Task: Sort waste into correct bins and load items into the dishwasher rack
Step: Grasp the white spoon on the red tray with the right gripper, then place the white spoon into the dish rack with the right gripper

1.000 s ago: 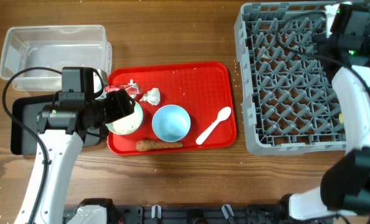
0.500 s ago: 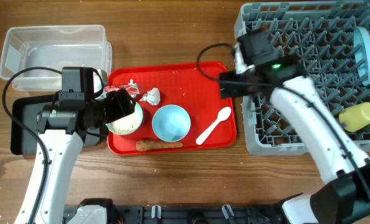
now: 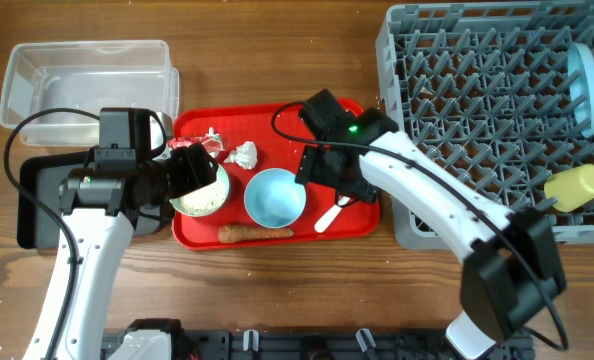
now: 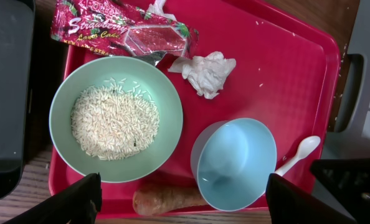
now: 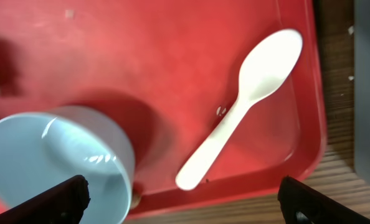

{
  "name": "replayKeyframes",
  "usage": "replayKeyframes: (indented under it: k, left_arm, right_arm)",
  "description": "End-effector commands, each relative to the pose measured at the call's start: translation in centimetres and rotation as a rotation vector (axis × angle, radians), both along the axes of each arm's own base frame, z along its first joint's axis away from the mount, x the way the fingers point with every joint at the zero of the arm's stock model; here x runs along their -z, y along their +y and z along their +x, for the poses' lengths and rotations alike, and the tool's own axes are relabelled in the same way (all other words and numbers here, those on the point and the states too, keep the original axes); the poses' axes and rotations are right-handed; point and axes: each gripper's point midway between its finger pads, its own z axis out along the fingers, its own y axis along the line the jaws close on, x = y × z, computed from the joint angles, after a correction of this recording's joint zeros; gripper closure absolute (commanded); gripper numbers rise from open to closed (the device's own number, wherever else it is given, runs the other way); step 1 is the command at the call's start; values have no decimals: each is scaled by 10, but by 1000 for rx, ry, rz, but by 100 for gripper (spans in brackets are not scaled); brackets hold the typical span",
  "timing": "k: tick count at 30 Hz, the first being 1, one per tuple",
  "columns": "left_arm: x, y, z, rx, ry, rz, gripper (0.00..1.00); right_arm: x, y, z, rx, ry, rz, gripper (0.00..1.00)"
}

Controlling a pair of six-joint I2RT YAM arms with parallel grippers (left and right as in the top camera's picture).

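Since the white spoon (image 5: 241, 106) lies flat on the red tray (image 5: 172, 50) beside the pale blue bowl (image 5: 54, 162), your right pincer (image 5: 185, 202) hangs over it spread and empty, likely for a pickup; your left pincer (image 4: 182, 199), also spread, hovers above the rice-filled pale green bowl (image 4: 115, 118).

Flat red rectangular plastic serving tray (image 3: 317, 130) with rounded corners and a low raised rim, laid level on a brown wood-grain table (image 3: 277, 50), long sides run left to right, glossy surface lit from above
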Motion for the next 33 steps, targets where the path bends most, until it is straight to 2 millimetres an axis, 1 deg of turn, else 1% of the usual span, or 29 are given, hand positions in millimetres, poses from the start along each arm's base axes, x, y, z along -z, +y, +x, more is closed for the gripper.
replayKeyframes:
  k: [1,2,3,6,9,11,13,14,16,18,19,21,24,26,29,32,33]
  left_arm:
    - [-6,4,3,-12,-21,9,16]
    - [-6,4,3,-12,-20,9,16]
    - [-6,4,3,-12,-20,9,16]
    - [-6,4,3,-12,-20,9,16]
    - [-6,4,3,-12,-20,9,16]
    - [-6,4,3,-12,-20,9,16]
    - [-6,4,3,-12,-20,9,16]
    - [-6,4,3,-12,-20,9,16]
    - [-6,4,3,-12,-20,9,16]
    - [-6,4,3,-12,-20,9,16]
    - [-6,4,3,-12,-20,9,16]
    - [-6,4,3,-12,-20,9,16]
    - [-6,4,3,-12,-20,9,16]
    - [-6,4,3,-12,-20,9,16]
    - [-6,4,3,-12,-20,9,16]
    - [-6,4,3,-12,-20,9,16]
    - [-6,4,3,-12,-20,9,16]
  right_arm:
    - [37,-8,-7,60,63,-58,0]
    - [41,-10,-7,67,61,-66,0]
    - [50,-16,-7,99,61,-89,1]
    - [70,-24,-6,139,69,-94,9]
    - [84,-33,-1,168,72,-94,12]
    - [90,-37,2,181,70,-87,19]
    - [93,-38,2,184,66,-84,28]
    - [93,-38,2,183,66,-84,33]
    - [93,-37,1,181,69,-82,46]
    - [93,-37,1,181,69,-81,64]
    - [93,-37,1,181,69,-82,69]
    - [93,-37,1,181,68,-81,74]
    - [93,-36,4,146,58,-77,86]
    - [91,-33,8,106,44,-70,88]
    - [87,-29,14,63,23,-60,95]
    - [75,-22,25,-17,-17,-44,96]
    - [68,-19,30,-47,-37,-36,96]
